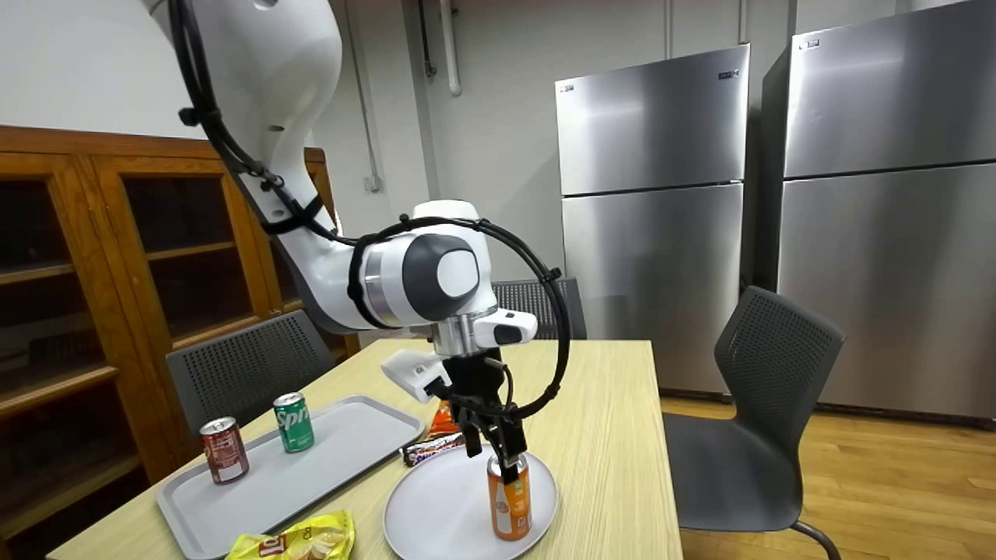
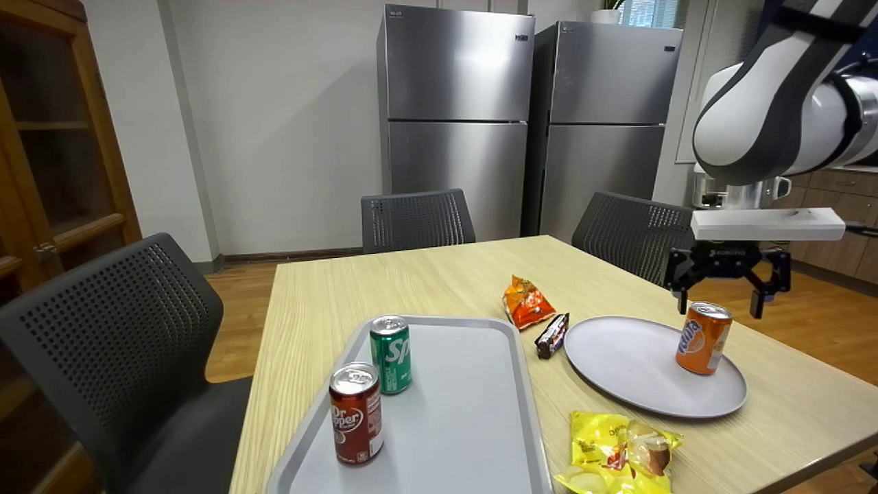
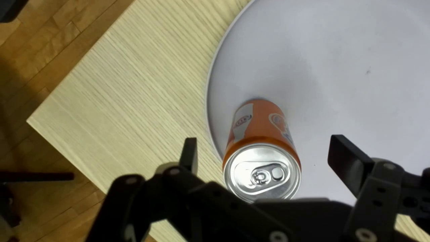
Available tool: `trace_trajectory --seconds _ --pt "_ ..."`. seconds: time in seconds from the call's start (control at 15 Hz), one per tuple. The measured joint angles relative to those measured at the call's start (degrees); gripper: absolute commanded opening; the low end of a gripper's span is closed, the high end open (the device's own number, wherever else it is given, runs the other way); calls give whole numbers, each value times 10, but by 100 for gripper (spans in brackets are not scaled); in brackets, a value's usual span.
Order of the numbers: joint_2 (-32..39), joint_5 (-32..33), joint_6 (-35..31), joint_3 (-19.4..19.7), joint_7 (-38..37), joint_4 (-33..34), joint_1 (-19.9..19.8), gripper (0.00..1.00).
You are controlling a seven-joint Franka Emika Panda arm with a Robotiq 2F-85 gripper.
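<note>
One orange metal can (image 2: 703,345) stands on a round grey plate (image 2: 634,360) near my black two-fingered tool (image 2: 719,310), spread wide.

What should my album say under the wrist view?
An orange can on a plate, seen between the fingers of the open gripper.

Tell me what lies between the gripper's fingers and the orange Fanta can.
Nothing; in the wrist view, bare gaps separate the fingers from the Fanta can on both sides.
</note>
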State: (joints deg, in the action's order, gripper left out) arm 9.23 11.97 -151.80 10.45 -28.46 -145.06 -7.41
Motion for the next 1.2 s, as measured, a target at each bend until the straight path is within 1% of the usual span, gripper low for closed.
trace_trajectory --seconds 0.73,0.8,0.87,0.93,1.0,1.13,1.2 --pt "84 -32 0 19 -1 70 25 100" --pt "89 -34 0 22 -1 75 27 75" --pt "93 -36 0 25 -1 78 29 72" --pt "97 -36 0 27 -1 81 31 66" --pt "99 -36 0 29 -1 83 34 56" --pt "103 -36 0 33 -1 86 37 42" --pt "104 -36 0 35 -1 87 39 41"
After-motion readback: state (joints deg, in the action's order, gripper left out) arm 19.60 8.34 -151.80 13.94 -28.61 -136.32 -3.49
